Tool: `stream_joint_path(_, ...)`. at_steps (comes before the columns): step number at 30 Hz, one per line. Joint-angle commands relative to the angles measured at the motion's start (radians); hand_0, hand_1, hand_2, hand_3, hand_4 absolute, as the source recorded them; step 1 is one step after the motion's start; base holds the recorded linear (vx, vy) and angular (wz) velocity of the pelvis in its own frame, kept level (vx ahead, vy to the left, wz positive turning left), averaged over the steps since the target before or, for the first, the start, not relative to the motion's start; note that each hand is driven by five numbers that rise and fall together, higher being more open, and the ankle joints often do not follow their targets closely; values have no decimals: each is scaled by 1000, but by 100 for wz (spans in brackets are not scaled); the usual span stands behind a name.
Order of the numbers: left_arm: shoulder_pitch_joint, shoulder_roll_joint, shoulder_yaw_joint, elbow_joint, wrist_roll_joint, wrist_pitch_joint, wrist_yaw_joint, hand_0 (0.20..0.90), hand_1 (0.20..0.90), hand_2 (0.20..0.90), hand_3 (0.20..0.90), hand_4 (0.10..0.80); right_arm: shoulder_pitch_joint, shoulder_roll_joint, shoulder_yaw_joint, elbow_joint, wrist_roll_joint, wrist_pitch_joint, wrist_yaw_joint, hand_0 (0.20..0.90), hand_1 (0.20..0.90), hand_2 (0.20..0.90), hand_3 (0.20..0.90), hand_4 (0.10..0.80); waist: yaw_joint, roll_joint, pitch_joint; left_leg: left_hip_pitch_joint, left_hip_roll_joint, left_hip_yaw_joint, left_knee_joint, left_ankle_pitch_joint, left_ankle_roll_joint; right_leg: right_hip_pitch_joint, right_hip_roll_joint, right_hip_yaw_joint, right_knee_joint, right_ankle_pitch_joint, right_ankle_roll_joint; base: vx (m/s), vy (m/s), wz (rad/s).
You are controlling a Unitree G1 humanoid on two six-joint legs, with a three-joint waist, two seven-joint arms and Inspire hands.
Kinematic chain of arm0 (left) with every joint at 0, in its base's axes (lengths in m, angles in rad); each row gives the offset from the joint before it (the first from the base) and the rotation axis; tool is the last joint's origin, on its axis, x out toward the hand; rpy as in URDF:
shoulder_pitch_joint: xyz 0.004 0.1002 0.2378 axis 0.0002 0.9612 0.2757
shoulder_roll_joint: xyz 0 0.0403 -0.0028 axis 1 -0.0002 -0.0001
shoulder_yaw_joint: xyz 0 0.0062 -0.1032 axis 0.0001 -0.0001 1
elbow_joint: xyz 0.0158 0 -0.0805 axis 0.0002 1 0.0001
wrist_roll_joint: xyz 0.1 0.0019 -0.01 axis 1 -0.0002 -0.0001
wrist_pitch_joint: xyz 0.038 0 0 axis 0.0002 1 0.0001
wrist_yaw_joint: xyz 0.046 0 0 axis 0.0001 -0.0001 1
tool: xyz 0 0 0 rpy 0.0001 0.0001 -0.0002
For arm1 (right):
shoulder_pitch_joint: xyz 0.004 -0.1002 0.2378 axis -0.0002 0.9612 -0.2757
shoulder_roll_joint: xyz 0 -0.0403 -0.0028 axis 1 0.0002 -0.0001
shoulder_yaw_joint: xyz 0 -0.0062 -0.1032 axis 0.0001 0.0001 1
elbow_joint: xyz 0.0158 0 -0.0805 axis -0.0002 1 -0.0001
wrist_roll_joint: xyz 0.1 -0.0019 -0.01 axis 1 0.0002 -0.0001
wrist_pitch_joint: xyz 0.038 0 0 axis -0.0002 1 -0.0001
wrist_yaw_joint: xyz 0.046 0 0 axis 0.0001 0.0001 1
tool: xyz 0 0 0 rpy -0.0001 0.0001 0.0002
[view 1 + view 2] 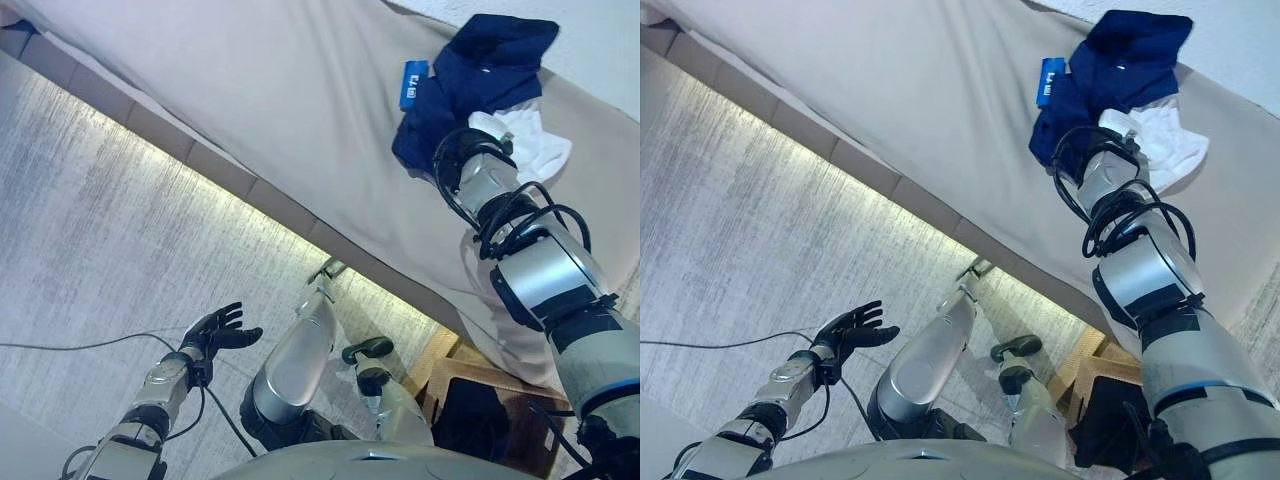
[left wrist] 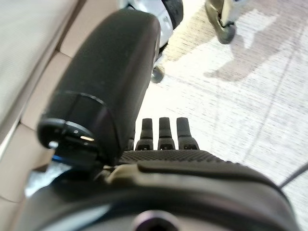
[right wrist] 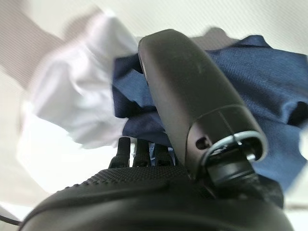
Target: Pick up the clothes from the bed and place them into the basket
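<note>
Clothes (image 1: 480, 80) are bunched up near the far edge of the bed (image 1: 250, 90), a navy piece with a white piece (image 1: 530, 140) tucked against it on the right, and a small blue tag (image 1: 413, 84) on the navy one's left side. It has pale marks on it, but they're too small to read, so no labels to report. In the left eye view the right hand (image 1: 487, 126) is reaching right at the pile where navy meets white, mostly hidden behind its own wrist. The left hand (image 1: 222, 330) hangs over the floor (image 1: 90, 220) well away from the bed, fingers spread loose, holding nothing. The basket (image 1: 490, 400) sits at the lower right, tucked by the bed's near edge, with something dark already in it by the look of it. Right eye view shows the same thing, nothing new. Left wrist view: fingers straight, just floor past them. Right wrist view: fingers (image 3: 139, 151) point into the navy cloth with the white piece beside it, but they're spread open, so they haven't closed on anything. My guess is we're at the grab step. Next it needs a firm pinch on cloth, a lift clear of the bed, then a swing down to the basket.
</note>
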Motion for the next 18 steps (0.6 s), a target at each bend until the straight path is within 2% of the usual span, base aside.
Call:
stream_joint_path(1,55,34,-10,-32,-19,-9,6,900,900,900,900,800,-19,-93,43,62,-146,163,92,366,366,366,277,177,12,17,8,51,3,102,-132,-9,91,58,-21,-23,107,9,8,-21,-90,16)
stream_joint_path(2,51,38,-10,-39,-16,-2,8,900,900,900,900,800,-19,-97,39,63,-148,156,88,300,300,300,200,100,13,15,8,55,4,102,-137,-9,90,63,-19,-26,102,12,10,-25,-83,11)
stream_joint_path(5,38,42,-19,-51,-11,22,22,900,900,900,900,800,-31,-104,22,44,-52,83,-64,300,300,300,200,100,7,10,0,70,9,101,-139,-14,85,72,-11,-21,90,14,9,-13,-61,-2)
stream_joint_path(7,34,41,-34,-36,1,25,31,900,900,900,900,800,-65,-113,12,-13,21,-38,-237,300,300,300,200,100,-11,2,-11,93,18,107,-129,-30,80,79,0,-1,87,12,3,1,-51,-7)
stream_joint_path(8,35,41,-37,-32,1,24,33,900,900,900,900,800,-70,-114,13,-24,47,-66,-274,300,300,300,200,100,-15,0,-12,99,20,108,-129,-33,80,80,3,5,85,12,2,2,-51,-12)
stream_joint_path(9,37,41,-48,-21,-1,19,40,900,900,900,900,800,-91,-115,7,-67,119,-127,-368,300,300,300,200,100,-28,-5,-17,115,26,109,-130,-40,77,85,12,21,79,12,2,1,-37,-13)
stream_joint_path(10,38,41,-51,-16,1,16,40,900,900,900,900,800,-98,-115,4,-81,133,-136,-389,300,300,300,200,100,-32,-6,-19,120,28,110,-130,-41,76,87,16,26,76,11,1,-1,-43,-13)
stream_joint_path(11,45,41,-56,-8,-1,7,41,900,900,900,900,800,-105,-117,-2,-124,154,-208,-466,300,300,300,200,100,-41,-10,-24,136,34,115,-135,-45,73,94,25,38,65,10,0,8,-23,-15)
stream_joint_path(12,60,37,-55,6,-3,-7,45,900,900,900,900,800,-112,-121,-11,-217,195,-260,-548,300,300,300,200,100,-60,-17,-35,160,45,126,-144,-50,71,104,34,55,54,6,-2,14,-17,-21)
stream_joint_path(15,95,22,-36,28,6,-29,49,900,900,900,900,800,-88,-155,-73,-490,233,-302,-639,300,300,300,200,100,-106,-30,-65,207,58,144,-169,-58,66,125,56,96,27,0,-5,29,-9,-37)
stream_joint_path(18,141,-3,-10,71,43,-30,50,900,900,900,900,800,36,-186,-246,-822,238,-396,-697,300,300,300,200,100,-169,-40,-144,289,66,173,-220,-62,63,180,79,153,-24,-8,-5,113,17,-36)
